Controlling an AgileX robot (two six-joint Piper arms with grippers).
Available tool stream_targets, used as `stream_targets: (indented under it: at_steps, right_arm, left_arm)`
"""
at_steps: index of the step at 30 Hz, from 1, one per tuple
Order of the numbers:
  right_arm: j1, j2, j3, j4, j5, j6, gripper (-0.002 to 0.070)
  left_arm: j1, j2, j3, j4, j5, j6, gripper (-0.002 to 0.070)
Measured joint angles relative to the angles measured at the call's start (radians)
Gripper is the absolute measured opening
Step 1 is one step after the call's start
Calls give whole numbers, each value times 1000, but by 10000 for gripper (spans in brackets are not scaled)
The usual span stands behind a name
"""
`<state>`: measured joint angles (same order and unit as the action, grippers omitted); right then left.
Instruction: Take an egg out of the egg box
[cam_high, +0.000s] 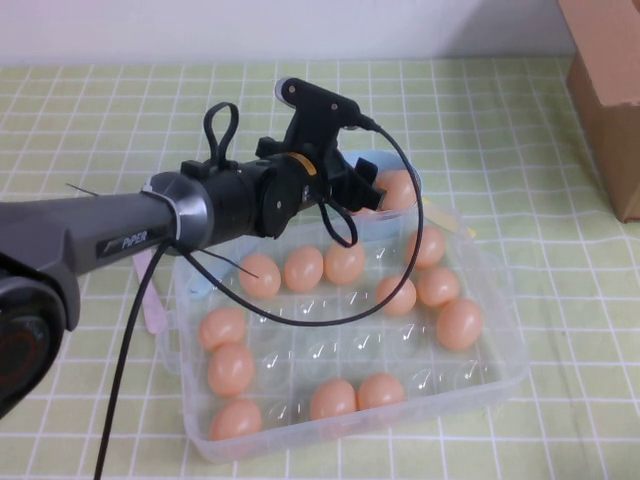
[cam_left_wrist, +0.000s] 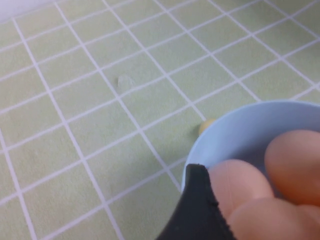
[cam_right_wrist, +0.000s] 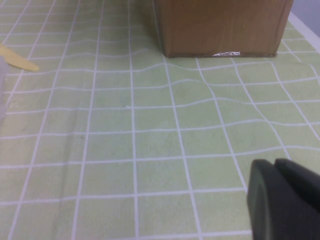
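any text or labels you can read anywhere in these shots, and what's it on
"PiPER": white lettering on the grey link of the left arm, whose left gripper is over the light-blue bowl beyond the egg box.
A small white mark at the base of the cardboard box: too blurred to read.
Nothing readable on the eggs or near the right gripper, low over the checked cloth.

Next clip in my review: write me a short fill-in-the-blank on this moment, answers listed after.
1. The left gripper hangs over the light-blue ____, behind the egg box.
2. The egg box is made of clear ____.
3. The right wrist view shows a brown ____ box standing on the checked cloth, near the right gripper.
4. In the left wrist view, the bowl holds ____ rather than sitting empty.

Answers: bowl; plastic; cardboard; eggs
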<state>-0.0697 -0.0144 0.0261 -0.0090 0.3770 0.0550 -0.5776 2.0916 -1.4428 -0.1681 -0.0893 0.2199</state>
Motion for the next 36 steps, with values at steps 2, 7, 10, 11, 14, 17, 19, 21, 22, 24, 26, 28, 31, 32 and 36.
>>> stream_targets:
  at_steps: [2,7,10,11,14,17,19,21,22,24,26,28,31,32,36]
  right_arm:
    - [0,0,0,0,0,0,-17]
    - [0,0,0,0,0,0,-17]
    - [0,0,0,0,0,0,-17]
    - [0,0,0,0,0,0,-17]
    - [0,0,0,0,0,0,-17]
    - [0,0,0,0,0,0,-17]
    - [0,0,0,0,0,0,-17]
    - [0,0,0,0,0,0,-17]
    - [0,0,0,0,0,0,-17]
    - [0,0,0,0,0,0,-17]
    - [0,0,0,0,0,0,-17]
    - [0,0,0,0,0,0,-17]
    - [0,0,0,0,0,0,-17]
    - [0,0,0,0,0,0,-17]
    - [0,0,0,0,0,0,-17]
  left_arm:
    - [0,-7,-11,9,4,0,473]
    - [0,-29,-24,35,12,-2,473]
    - [-2,-42,-24,44,12,-2,473]
    - [-4,-49,-24,49,14,-2,473]
    - [-6,-84,-24,82,35,-2,473]
    - [-9,-142,-24,112,71,-2,456]
    - [-10,-185,-10,128,83,-2,400]
    - [-10,-223,16,135,80,-2,336]
    - [-10,-245,35,137,77,-2,298]
    - [-10,-373,181,141,-9,-2,92]
    - [-10,-464,291,141,-70,0,42]
    - [-10,-560,391,139,-111,0,18]
    - [-10,-686,493,135,-118,0,4]
    - [-10,-734,527,135,-113,0,2]
    - [-10,-922,648,114,-82,0,0]
